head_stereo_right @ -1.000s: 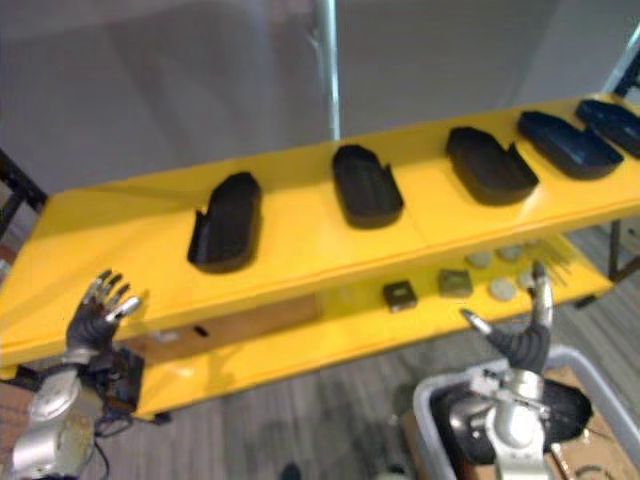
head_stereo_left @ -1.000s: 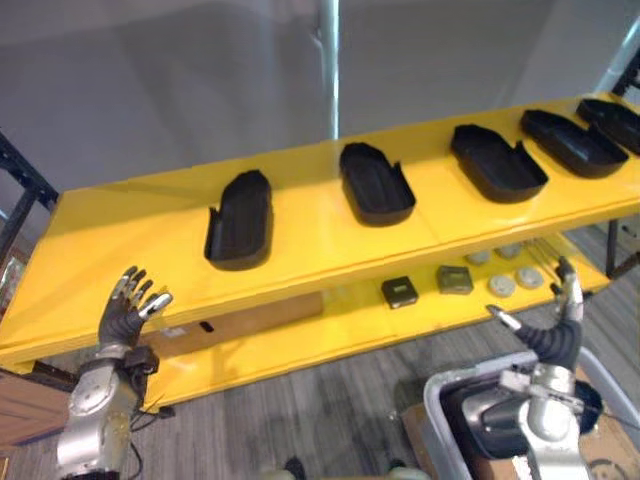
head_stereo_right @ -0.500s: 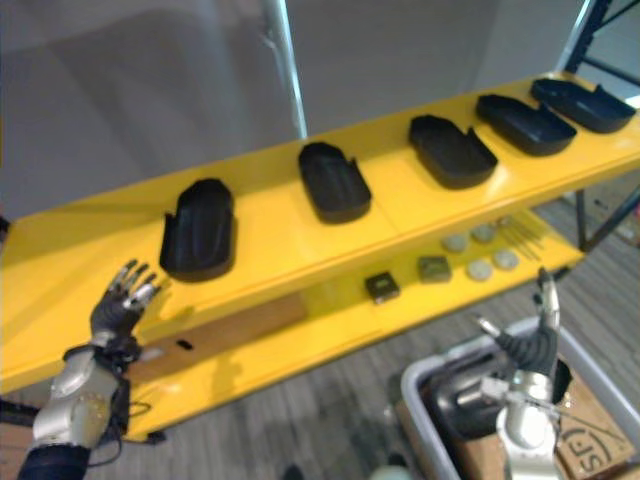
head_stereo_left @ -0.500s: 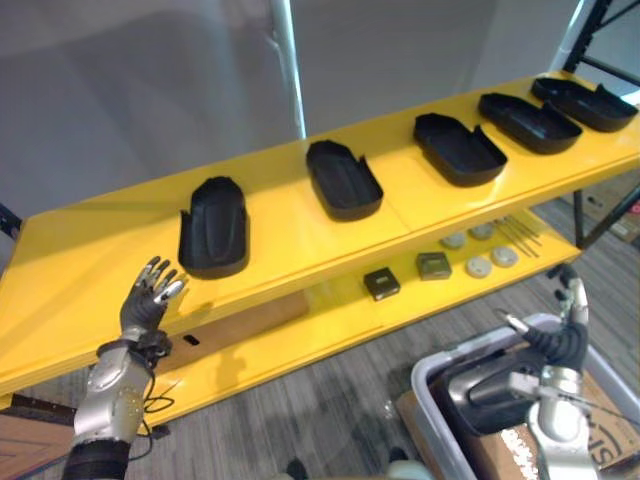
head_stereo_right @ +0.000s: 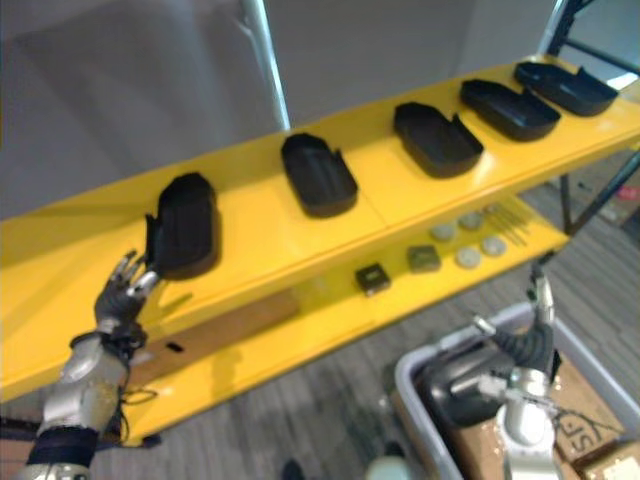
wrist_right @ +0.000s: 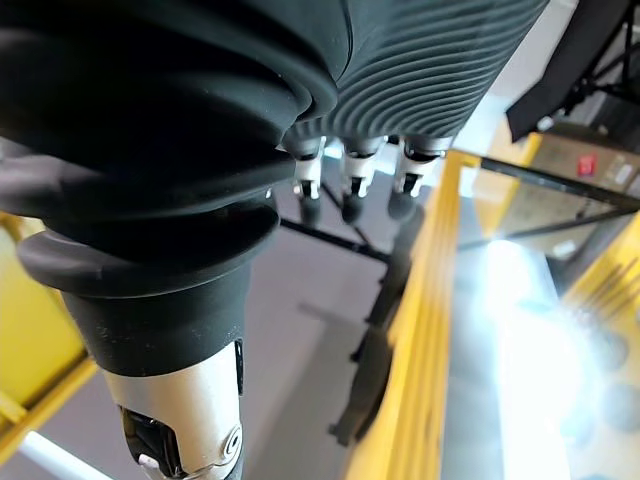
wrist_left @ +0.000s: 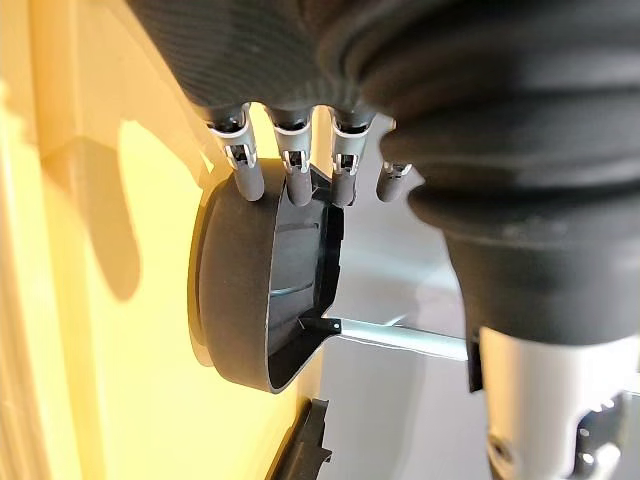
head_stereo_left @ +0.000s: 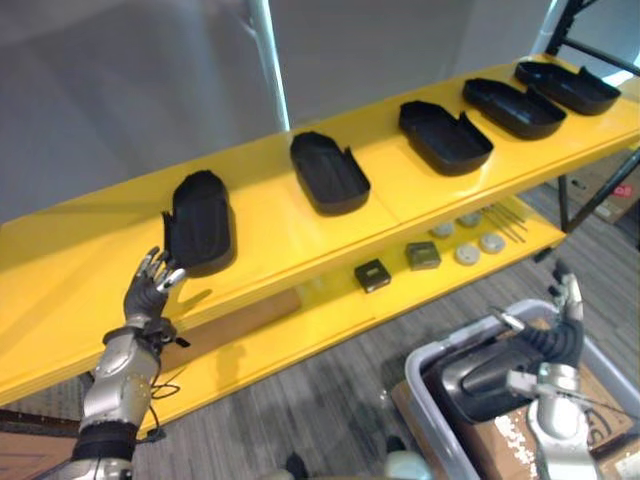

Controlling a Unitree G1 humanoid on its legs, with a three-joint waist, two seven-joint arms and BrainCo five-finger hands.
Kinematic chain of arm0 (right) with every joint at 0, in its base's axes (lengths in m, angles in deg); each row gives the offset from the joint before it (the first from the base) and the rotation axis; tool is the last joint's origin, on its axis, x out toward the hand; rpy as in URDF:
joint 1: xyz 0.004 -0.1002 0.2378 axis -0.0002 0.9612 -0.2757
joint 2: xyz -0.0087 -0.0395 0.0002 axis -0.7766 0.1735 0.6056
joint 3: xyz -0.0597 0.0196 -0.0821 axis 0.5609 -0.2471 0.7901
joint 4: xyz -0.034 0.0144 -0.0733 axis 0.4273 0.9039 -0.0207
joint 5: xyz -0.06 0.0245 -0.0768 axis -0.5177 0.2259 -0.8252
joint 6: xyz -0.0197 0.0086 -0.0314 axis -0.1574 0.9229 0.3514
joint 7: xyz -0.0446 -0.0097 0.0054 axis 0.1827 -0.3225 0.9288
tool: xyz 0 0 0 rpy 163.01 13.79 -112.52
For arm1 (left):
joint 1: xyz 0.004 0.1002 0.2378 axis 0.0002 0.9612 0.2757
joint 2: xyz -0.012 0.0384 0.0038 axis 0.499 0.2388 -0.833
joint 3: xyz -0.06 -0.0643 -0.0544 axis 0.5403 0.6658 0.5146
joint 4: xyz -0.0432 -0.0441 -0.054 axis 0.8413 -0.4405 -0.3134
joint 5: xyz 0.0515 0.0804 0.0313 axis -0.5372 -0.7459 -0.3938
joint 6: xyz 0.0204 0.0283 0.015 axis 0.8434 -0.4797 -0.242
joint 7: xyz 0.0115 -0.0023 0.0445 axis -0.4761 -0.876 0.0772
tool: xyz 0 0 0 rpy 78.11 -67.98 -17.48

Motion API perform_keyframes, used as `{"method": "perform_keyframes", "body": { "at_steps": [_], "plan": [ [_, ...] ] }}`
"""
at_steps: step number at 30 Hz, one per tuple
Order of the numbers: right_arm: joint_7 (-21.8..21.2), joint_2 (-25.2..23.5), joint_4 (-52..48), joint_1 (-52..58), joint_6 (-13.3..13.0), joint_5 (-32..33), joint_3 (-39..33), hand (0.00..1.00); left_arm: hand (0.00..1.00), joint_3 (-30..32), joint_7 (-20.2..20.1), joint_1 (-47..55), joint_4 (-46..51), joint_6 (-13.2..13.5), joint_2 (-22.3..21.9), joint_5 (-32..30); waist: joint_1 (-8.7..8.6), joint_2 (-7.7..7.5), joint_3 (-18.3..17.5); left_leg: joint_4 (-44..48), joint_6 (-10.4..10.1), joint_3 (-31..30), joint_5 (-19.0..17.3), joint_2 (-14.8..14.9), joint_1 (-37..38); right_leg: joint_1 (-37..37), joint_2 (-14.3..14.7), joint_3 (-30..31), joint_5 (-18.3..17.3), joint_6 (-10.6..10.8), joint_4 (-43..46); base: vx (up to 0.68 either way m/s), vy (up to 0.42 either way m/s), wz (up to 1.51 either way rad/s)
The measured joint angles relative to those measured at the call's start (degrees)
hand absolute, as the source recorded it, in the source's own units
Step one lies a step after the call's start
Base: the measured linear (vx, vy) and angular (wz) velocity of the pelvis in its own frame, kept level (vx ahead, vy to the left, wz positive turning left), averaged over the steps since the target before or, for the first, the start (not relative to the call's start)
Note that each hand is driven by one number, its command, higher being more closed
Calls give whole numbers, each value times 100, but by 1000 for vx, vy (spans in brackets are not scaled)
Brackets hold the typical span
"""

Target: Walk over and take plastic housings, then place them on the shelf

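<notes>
Hovering beside the leftmost plastic housing (head_stereo_left: 200,222) on the shelf (head_stereo_left: 270,245), the left hand (head_stereo_left: 150,292) is released — the right hand (head_stereo_left: 562,325), released too, hangs over a bin (head_stereo_left: 425,356).

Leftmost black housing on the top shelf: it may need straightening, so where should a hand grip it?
The housing lies hollow side up with thin raised walls, so probably pinch its left side wall over the rim from the front-left, beside the open left hand.

2 eyes: head-high, down on shared shelf (head_stereo_left: 90,260) | left wrist: close at housing (wrist_left: 240,300) | right wrist: along shelf
</notes>
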Motion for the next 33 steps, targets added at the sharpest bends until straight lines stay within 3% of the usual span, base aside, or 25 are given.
{"method": "perform_keyframes", "body": {
  "at_steps": [17,20,22,25,26,28,29,32,33],
  "plan": [
    [5,0,-2,-35,0,0,106,0,0,-139,45,-344,-1,-17,1,-11,-80,-25,109,1,0,-3,-1,2,-2,1,0,-3,1,1,-7,0,0,0],
    [4,-1,-36,-32,-8,0,106,0,0,-106,327,-298,93,2,0,-65,-66,-25,109,-7,0,-13,-1,2,-4,7,-1,-17,2,2,-18,0,0,0],
    [2,-23,-182,27,-70,0,100,0,0,170,733,37,572,60,-34,-308,-65,-25,109,-22,1,-38,0,2,-10,27,0,-85,6,9,-43,0,0,6],
    [19,-169,-632,295,-120,-4,84,0,0,991,1501,734,1402,488,-381,-872,-43,-26,107,-93,1,-186,3,-1,0,156,1,-223,6,9,-134,18,-1,22],
    [22,-267,-807,413,-126,-1,77,0,0,1325,1841,1019,1756,723,-594,-1084,13,-27,106,-111,1,-231,3,0,8,215,-2,-311,6,9,-178,35,-2,28],
    [20,-357,-932,502,-126,-2,79,0,0,1638,2122,1347,2121,962,-798,-1251,123,-25,89,-168,-4,-277,27,-3,9,222,1,-349,6,9,-205,42,-3,22],
    [11,-497,-1002,614,-141,40,79,0,0,2004,2492,1783,2617,1228,-1112,-1469,244,-40,51,-210,0,-344,74,-9,1,236,-2,-467,9,14,-234,61,-2,25],
    [-66,-663,-1002,694,-137,342,107,0,0,2241,2910,2288,3073,1531,-1500,-1691,408,-61,-13,-215,-1,-507,89,-20,19,368,-14,-626,11,15,-290,38,2,23],
    [-234,-905,-860,579,-127,623,325,0,0,2364,2898,2726,3766,2041,-2119,-1698,524,-296,-429,-315,-3,-653,205,-56,14,488,-42,-809,20,39,-359,17,1,18]
  ]
}}
